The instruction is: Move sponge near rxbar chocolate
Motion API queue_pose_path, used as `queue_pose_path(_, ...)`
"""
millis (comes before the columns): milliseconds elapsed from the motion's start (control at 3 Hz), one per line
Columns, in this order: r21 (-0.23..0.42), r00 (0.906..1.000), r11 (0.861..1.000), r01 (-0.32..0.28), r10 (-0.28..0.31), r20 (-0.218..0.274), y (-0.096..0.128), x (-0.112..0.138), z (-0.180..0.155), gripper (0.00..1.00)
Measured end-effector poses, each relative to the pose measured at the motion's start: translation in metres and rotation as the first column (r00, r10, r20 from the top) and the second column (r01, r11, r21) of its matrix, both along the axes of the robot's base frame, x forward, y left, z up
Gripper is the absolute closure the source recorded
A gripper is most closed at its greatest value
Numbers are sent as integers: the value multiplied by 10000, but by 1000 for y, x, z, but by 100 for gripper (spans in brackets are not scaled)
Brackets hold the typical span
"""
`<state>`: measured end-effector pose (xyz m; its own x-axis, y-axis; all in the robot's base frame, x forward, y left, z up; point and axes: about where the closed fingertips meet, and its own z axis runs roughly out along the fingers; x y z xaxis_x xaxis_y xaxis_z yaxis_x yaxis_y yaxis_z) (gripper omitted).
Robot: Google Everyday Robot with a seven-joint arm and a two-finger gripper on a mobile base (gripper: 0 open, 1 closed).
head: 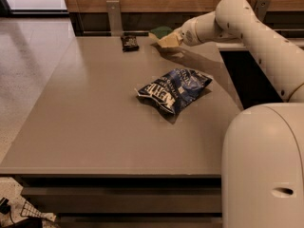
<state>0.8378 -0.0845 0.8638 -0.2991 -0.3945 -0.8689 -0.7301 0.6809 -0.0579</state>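
**Sponge being released, upper centre of frame, right of snack bar**

- End effector: upper centre of the frame, at the tip of the white arm, which reaches in from the upper right. Opening to let go of the sponge.
- Sponge: sticks out to the left of the end effector, tilted, green scrub face up and pale yellow foam below. It is off the bench surface, with its shadow on the top just beneath and to the right.
- Snack bar: dark wrapper, lying flat on the bench near the far edge, upper centre-left. It is near the sponge, to its left, with a gap between them and no contact.
- Chip bag: blue, crinkled, lying at the centre of the frame, well apart from both the sponge and the bar.
- Bench: grey-brown top filling the middle of the frame.
- Robot body: white, fills the lower right corner.
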Motion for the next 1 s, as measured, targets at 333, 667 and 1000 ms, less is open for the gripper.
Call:
queue_pose_path(333,2,10000,10000,-25,25,-26,2,0,-2,52)
queue_pose_path(667,6,10000,10000,-67,67,-62,5,1,-5,28)
queue_pose_path(1000,10,9999,9999,-101,101,-93,8,1,-7,7)
